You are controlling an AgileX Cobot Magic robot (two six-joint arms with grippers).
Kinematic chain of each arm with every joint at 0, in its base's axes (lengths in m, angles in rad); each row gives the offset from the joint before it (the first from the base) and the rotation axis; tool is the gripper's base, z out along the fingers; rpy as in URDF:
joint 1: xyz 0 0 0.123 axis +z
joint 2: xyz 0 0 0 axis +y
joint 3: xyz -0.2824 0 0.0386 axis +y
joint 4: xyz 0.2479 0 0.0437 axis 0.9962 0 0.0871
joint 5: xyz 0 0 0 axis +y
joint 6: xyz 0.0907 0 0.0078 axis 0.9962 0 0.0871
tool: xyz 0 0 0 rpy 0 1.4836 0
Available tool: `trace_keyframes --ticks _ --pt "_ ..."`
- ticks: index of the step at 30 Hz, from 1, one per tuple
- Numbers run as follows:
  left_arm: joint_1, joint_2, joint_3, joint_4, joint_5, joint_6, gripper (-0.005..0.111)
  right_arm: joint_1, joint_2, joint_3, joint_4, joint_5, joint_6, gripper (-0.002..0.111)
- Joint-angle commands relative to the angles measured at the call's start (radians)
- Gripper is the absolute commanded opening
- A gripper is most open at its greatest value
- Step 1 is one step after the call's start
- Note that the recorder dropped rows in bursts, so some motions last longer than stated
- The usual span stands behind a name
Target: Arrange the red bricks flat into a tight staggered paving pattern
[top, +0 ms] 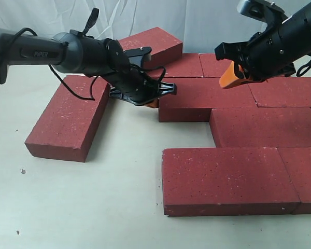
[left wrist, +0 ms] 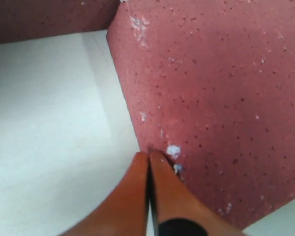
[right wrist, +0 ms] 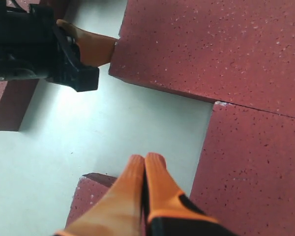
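Two black robot arms work over nine dark-red rectangular paving bricks, rough-faced and flecked with white, on a pale cream desk (top: 93,218).

Seven bricks lie flat in four staggered rows on the right of the exterior view. Two are in the front row, led by the front-left brick (top: 228,179). One shows in full in the second row (top: 267,127). Two make up the third row, the corner brick (top: 205,98) and its neighbour (top: 287,91). Two are in the back row (top: 182,66), the farther of them partly hidden by the right arm.

An eighth, the askew brick (top: 155,44), sits at the rear behind the left arm, turned out of line with the rows. The ninth, the loose brick (top: 67,122), lies flat and slanted on the left, apart from the paving.

The left hand (left wrist: 148,156) has its two orange fingers (left wrist: 130,196) pressed together with nothing between them. Its tips touch the outer end of the corner brick, just beside a small white chip (left wrist: 173,150) on the brick's face. Bare desk shows between that end and the loose brick.

The right hand (right wrist: 145,160) also has its two orange fingers together and is empty. It hangs over the right part of the paving near the back row. It touches no brick.
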Motion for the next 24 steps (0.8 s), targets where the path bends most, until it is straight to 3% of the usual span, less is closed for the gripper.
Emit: trace_keyframes --ticks 1,9,15,24 --pt "0.005 -0.008 -0.008 -0.020 0.074 0.005 0.000 -0.003 -0.008 -0.002 0.006 -0.008 -0.002 -0.001" --pt "0.110 -0.069 -0.008 -0.001 0.277 0.002 0.000 -0.003 -0.008 -0.002 0.006 -0.008 -0.002 -0.001" --pt "0.129 -0.152 -0.008 0.065 0.337 0.002 0.000 -0.003 -0.008 -0.002 0.002 -0.005 -0.002 -0.001" --pt "0.129 -0.237 -0.008 0.383 0.426 -0.076 0.000 -0.003 -0.008 -0.002 -0.020 0.016 -0.002 -0.001"
